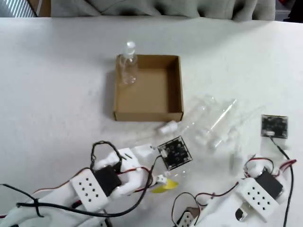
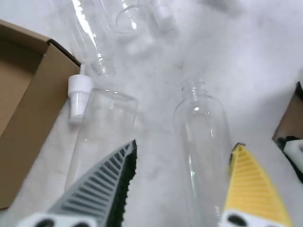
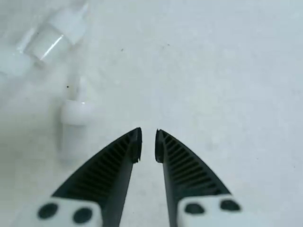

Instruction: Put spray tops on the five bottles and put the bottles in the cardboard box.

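Left tool [image 2: 184,144] wide open, straddling a capless bottle [image 2: 201,137] on the tabletop [image 2: 265,56]. Right tool [image 3: 147,135]: jaws nearly together, empty; spray top [image 3: 75,116] just beside.

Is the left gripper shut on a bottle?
No, the left gripper is wide open, an uncapped bottle lying between its fingers.

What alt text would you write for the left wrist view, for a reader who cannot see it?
The open left end effector, one finger grey and one yellow, straddles a clear uncapped bottle lying on the white table. A second clear bottle lies beside it, and a white spray top lies next to the cardboard box.
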Robot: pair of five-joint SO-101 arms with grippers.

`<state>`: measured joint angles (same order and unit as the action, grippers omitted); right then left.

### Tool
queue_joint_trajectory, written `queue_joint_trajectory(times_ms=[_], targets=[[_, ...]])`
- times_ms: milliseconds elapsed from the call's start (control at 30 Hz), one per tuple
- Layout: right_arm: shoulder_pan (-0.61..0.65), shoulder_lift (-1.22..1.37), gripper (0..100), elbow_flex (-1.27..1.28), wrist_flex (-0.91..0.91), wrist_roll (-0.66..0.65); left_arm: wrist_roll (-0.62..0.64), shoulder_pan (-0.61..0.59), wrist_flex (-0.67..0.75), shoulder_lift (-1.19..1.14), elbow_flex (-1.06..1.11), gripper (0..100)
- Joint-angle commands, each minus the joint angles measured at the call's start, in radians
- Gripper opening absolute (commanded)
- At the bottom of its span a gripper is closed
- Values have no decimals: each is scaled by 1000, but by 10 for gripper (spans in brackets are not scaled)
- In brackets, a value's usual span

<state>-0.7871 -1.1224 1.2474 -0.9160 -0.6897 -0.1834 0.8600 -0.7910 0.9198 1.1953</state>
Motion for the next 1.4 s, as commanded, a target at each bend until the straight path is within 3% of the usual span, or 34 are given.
queue_joint_trajectory(times_ms=[0,167,400,1000,1367], targets=[[-44,-1,50,-60,16,-28,18,-16,14,22,11,301],[-47,-1,50,-6,-84,-118,17,-16,12,70,54,305],[-4,-10,50,132,-85,-117,17,-12,20,88,54,306],[-7,-10,50,138,-84,-124,-54,-71,118,81,46,369],[-7,-10,50,153,-50,-126,-6,-97,133,-410,-207,369]])
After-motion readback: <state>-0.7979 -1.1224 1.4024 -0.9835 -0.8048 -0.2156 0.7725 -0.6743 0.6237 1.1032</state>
